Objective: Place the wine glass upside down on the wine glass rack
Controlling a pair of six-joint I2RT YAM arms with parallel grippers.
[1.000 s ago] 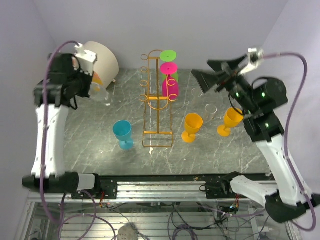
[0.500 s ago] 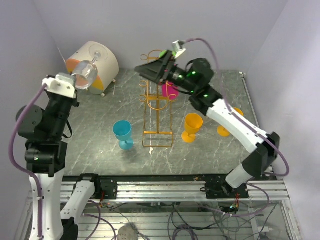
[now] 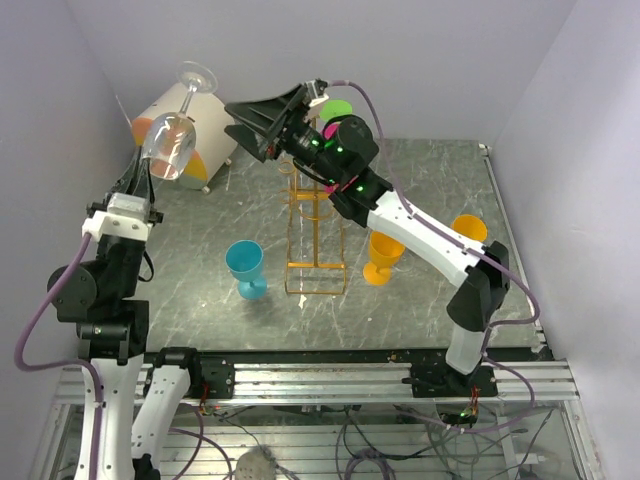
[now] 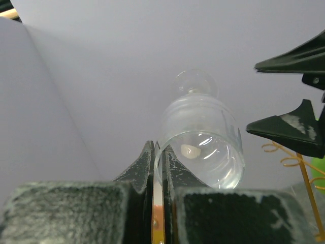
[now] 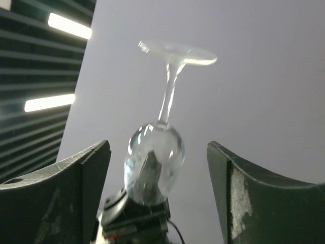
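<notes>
**Glass Turned Over and Aloft, Rack Not Yet Reached**

Top view: the left fingers [image 3: 146, 180] are pinched on the rim of the clear wine glass [image 3: 170, 142]. They hold it high over the desk [image 3: 200, 240] at about ten o'clock, bowl down, foot up and leaning. The right fingers [image 3: 240, 125] are spread wide and point toward nine o'clock at the glass, near it but apart. The rack [image 3: 315, 235] stands mid-desk, at roughly four o'clock from the raised glass. A green glass [image 3: 340, 108] already hangs at the rack's far end. A blue glass [image 3: 245, 268] and orange glasses [image 3: 385, 250] stand on the desk around the rack.

Left wrist view: the left fingers are closed tight with the rim wall between them, and the bowl rises toward one o'clock. The black tips of the right fingers show at three o'clock, and the rack's curled hooks at four.

Right wrist view: the glass sits centred between the wide right fingers and touches neither. Its stem runs up to twelve o'clock.

Progress, as I judge it: the lifting and turning over are done. A handover looks prepared, but the right side has not gripped. Carrying the glass to a free hook and seating it both remain.
</notes>
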